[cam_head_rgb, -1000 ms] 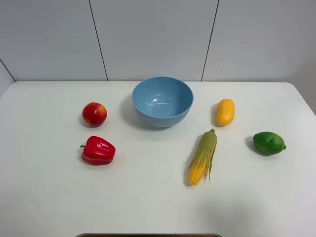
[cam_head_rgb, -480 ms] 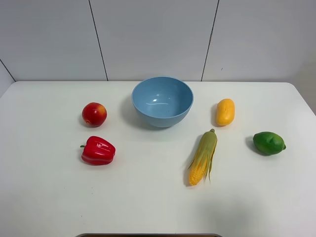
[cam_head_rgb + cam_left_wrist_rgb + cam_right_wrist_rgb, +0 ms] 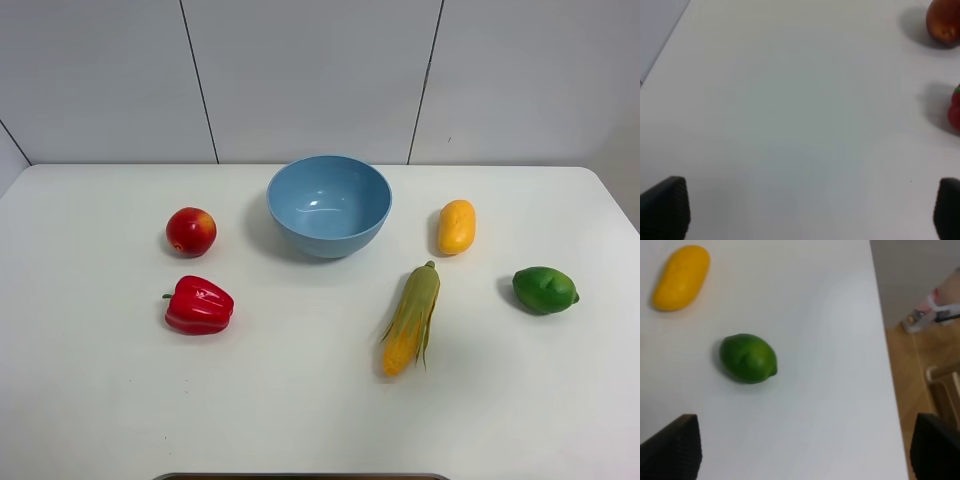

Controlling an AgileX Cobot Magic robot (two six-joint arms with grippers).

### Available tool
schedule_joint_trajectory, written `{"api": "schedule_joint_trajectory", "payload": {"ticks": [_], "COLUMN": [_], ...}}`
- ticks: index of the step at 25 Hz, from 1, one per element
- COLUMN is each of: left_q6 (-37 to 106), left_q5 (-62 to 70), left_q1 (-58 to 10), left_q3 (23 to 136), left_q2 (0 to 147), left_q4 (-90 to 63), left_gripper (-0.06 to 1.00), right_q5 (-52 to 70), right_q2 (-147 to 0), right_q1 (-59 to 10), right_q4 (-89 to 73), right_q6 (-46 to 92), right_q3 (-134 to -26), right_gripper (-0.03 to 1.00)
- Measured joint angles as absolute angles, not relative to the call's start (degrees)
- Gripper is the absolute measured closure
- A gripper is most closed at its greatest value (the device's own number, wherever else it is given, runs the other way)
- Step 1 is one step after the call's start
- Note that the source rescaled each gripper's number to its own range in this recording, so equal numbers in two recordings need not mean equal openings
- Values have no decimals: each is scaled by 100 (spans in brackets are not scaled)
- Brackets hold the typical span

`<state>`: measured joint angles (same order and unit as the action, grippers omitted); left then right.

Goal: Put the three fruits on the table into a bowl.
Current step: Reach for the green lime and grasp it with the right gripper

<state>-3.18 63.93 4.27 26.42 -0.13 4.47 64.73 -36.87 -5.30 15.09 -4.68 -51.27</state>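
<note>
Blue bowl unmoved since a second ago.
Left gripper, right gripper both released (spread wide); lime at bowl's four o'clock.

Red pepper left; corn cob right.

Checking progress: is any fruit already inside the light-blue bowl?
No, the light-blue plastic bowl holds nothing; the round red apple, oval yellow-orange mango and green lime lie on the white tabletop.
</note>
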Motion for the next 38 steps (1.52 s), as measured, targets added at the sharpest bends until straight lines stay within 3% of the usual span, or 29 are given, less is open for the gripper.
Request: {"api": "schedule_joint_trajectory", "payload": {"ticks": [6, 16, 27, 34, 38], "left_q6": [-318, -318, -318, -318, -318], "left_q5": [6393, 6393, 6393, 6393, 6393], "left_q1": [427, 427, 427, 427, 427], "left_q3": [2642, 2642, 2642, 2642, 2642], "left_q2": [-13, -13, -13, -13, -13], "left_q4": [447, 447, 447, 447, 447], "left_gripper": [-6, -6, -6, -6, -6], "right_q5": [6511, 6331, 5803, 5786, 5711], "right_q2": [-5489, -7213, -7794, -8760, -9249], "right_q1": [-781, -773, 525, 558, 558], "right_q4": [1564, 1490, 116, 116, 111], "right_q6": [-468, -310, 440, 440, 444], "right_q3": [-5999, -6259, -6259, -6259, -6263], "right_gripper": [40, 40, 40, 23, 22]}}
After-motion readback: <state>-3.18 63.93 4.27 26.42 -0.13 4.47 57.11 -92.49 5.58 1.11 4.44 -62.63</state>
